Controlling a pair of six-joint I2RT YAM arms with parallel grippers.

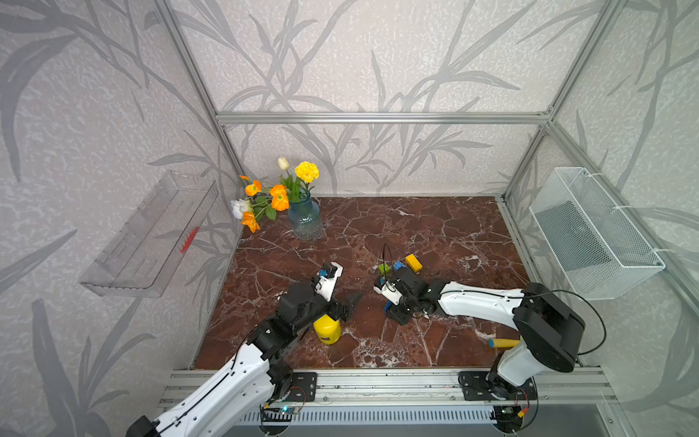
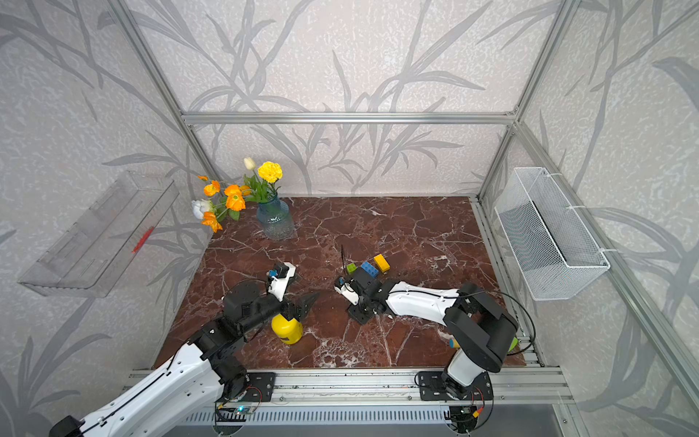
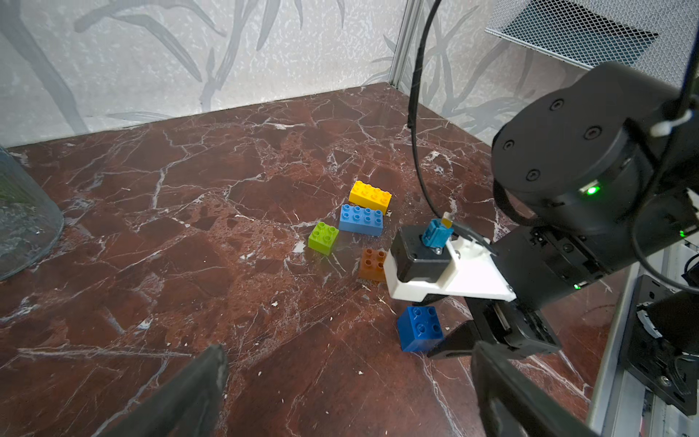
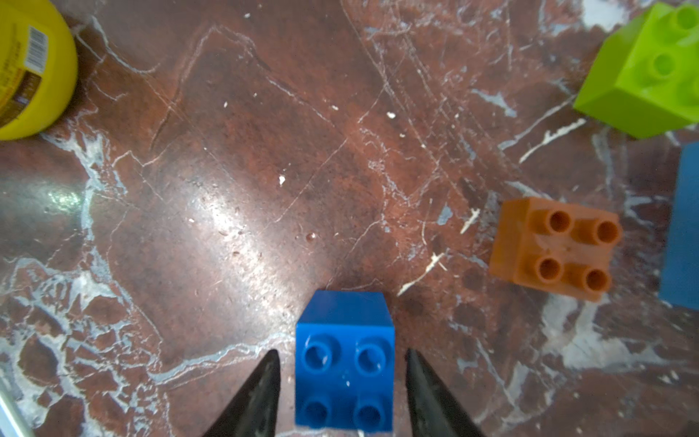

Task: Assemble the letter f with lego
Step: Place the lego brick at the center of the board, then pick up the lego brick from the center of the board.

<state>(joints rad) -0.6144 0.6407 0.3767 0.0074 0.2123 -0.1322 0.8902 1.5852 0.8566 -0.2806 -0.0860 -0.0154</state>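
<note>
At the far left of the marble table (image 1: 435, 227), we see a glass vase (image 1: 304, 221) of flowers standing by the back wall. Nearer the front edge, the left pincer (image 3: 348, 355) hangs above the table with its fingers (image 3: 189, 393) spread wide and nothing between them. A yellow bottle (image 1: 328, 331) stands partly hidden under that arm.

Towards the middle, the right pincer (image 4: 340, 357) reaches down over the small dark-blue brick (image 4: 344, 382). Its two black fingers (image 4: 261, 397) stand narrowly parted on either side of the brick, with a clear gap on each side, so we find it gripping nothing. The dark-blue brick rests on the table, studs up.

A little further back lies the orange brick (image 4: 554, 248), apart from the dark-blue one and hidden under the right arm in both top views. Behind it three more bricks form a short row: the green brick (image 3: 323, 237), then the light-blue brick (image 3: 361, 219) just beside it, then the yellow brick (image 3: 370, 196) close against that. We cannot tell whether these last two touch. All five bricks lie singly, none pressed onto another.

On the right wall hangs a white wire basket (image 1: 597, 234).
</note>
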